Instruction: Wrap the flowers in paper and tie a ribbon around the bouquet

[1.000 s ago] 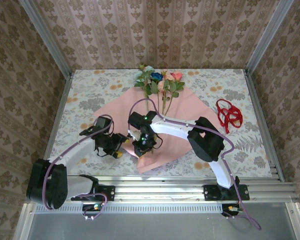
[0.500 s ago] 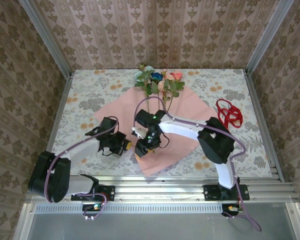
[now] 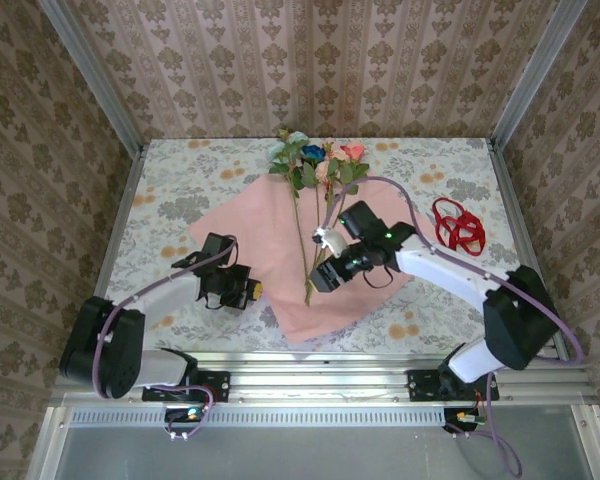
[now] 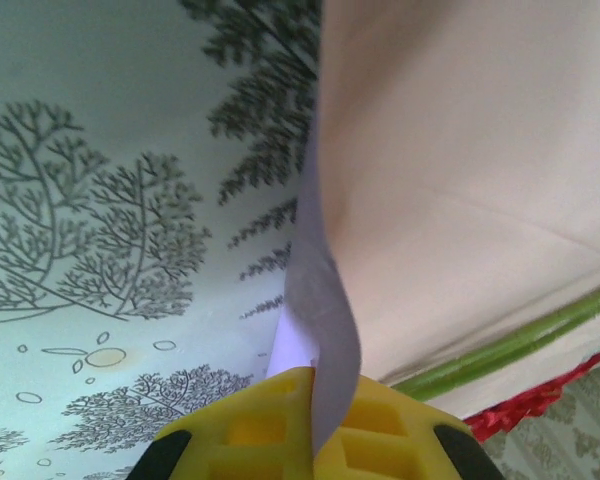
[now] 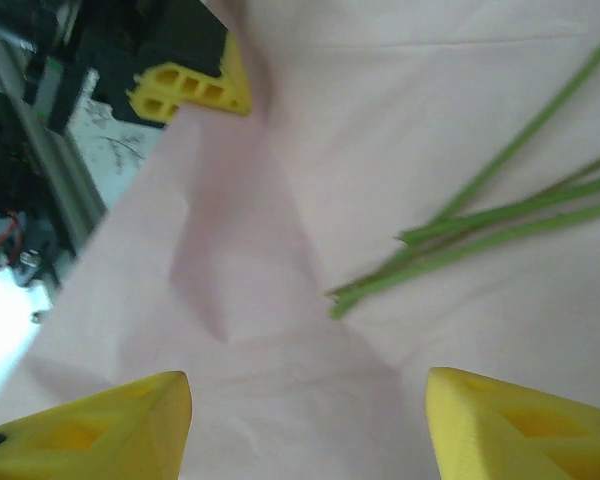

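Grip swapped: left jaws have clamped shut on the near-left edge of the paper (image 3: 260, 225), right jaws have opened and hang by the stem ends of the flowers (image 3: 315, 160) lying mid-sheet on the worktop (image 3: 430, 170), so folding likely comes next.

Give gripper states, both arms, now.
Left gripper: closed, pinching the edge of the paper.
Right gripper: open, empty, above the paper.

Floral tablecloth (image 3: 170, 190), damask-patterned walls (image 3: 320, 60), metal rail (image 3: 320, 368) along near edge
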Robot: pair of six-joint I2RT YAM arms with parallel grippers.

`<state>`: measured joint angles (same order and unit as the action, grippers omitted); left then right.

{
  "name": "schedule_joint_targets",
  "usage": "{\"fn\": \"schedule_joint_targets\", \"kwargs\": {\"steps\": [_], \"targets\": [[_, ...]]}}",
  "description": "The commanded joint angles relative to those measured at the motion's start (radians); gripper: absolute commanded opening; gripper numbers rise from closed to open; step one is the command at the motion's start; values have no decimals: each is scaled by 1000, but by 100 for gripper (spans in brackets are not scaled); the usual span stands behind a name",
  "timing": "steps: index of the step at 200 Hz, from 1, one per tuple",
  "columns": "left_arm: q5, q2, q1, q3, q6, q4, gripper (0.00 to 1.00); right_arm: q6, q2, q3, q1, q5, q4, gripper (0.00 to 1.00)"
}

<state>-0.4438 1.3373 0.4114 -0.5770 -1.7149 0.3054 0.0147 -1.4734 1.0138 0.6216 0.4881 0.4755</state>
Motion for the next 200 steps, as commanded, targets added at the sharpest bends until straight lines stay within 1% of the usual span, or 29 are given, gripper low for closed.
{"fn": "schedule_joint_targets", "kwargs": {"steps": [1, 19, 31, 52, 61, 77, 91, 108, 124, 149, 158, 165, 169, 177, 190, 195, 200], "targets": [[-24, 42, -19, -26, -101, 35, 0, 199, 74, -79, -36, -6, -124, 65], [-23, 63, -26, -24, -145, -4, 0, 334, 167, -174, -42, -38, -172, 66], [-18, 80, -34, -35, -151, -10, 0, 405, 225, -228, -42, -66, -194, 69], [-25, 110, -43, -61, -134, -7, 0, 531, 317, -285, -40, -68, -154, 73], [-28, 118, -44, -69, -126, -6, 0, 554, 345, -302, -37, -68, -147, 74], [-32, 124, -43, -75, -117, 0, 0, 550, 357, -318, -32, -49, -142, 75], [-33, 121, -44, -72, -117, 0, 0, 544, 338, -319, -4, -48, -152, 75], [-34, 114, -43, -66, -117, 1, 0, 514, 280, -295, 51, -52, -182, 75], [-38, 111, -46, -63, -112, 3, 0, 473, 209, -268, 106, -84, -233, 74], [-40, 108, -50, -63, -107, 10, 0, 367, 110, -224, 115, -97, -325, 69], [-41, 108, -51, -64, -105, 12, 0, 342, 89, -207, 116, -101, -338, 64], [-40, 105, -54, -66, -100, 17, 0, 327, 49, -190, 116, -108, -338, 56], [-41, 105, -55, -67, -96, 21, 0, 319, 37, -179, 115, -111, -335, 50], [-40, 100, -59, -72, -87, 35, 0, 304, 10, -158, 108, -107, -320, 31], [-29, 82, -68, -79, -70, 69, 1, 283, -34, -109, 87, -99, -274, 7], [-25, 73, -72, -81, -62, 82, 3, 275, -53, -94, 73, -85, -247, 0], [-19, 63, -76, -81, -51, 96, 4, 263, -69, -74, 58, -75, -227, 0]]}}
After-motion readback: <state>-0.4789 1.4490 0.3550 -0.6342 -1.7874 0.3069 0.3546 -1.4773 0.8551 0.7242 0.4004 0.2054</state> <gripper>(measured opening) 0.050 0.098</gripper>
